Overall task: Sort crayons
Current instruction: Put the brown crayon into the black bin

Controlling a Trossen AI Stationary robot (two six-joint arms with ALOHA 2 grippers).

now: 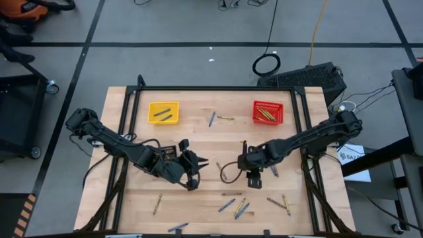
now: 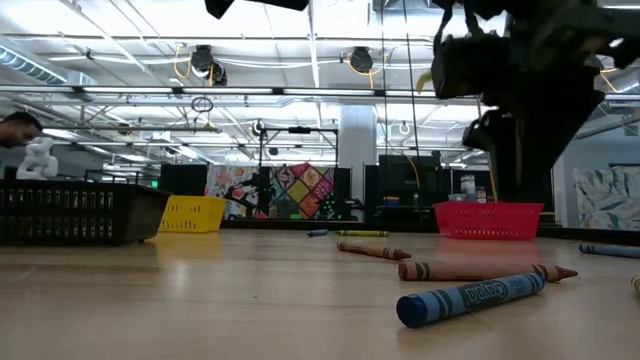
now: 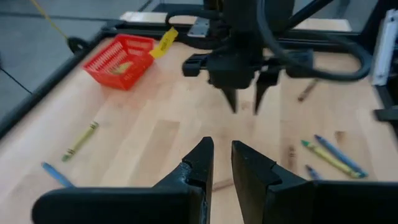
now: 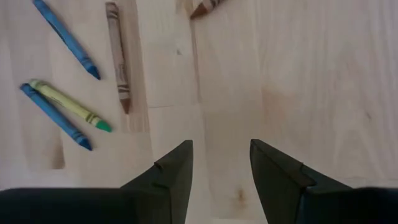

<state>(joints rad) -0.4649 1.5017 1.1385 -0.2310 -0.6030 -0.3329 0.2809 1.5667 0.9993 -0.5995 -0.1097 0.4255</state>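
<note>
Sorting in progress on the pale wooden table (image 1: 198,142). The red mesh basket (image 1: 268,112), near the table's far edge, already holds several yellow-green crayons; the yellow mesh basket (image 1: 163,112), well to its left, holds two dark ones.

The right gripper (image 4: 221,163) hangs nearer the front edge than the red basket, pointing down at bare wood, jaws partly open and empty. The left gripper (image 3: 222,163), well left of it, has its jaws partly apart with nothing visible between them.

Loose crayons lie scattered toward the front edge. Closest to the right gripper are a brown paper-wrapped crayon (image 4: 117,55), a yellow-green crayon (image 4: 69,105) and two blue crayons (image 4: 66,38). In the right wrist view the brown crayon's long axis runs roughly parallel to the gap between the jaws, tip toward the gripper; the others lie slanted.

Judged next step: a pick here. To do it well, centre over one crayon's middle, set the fingers across its long axis, and descend clear of neighbours touching it.
</note>
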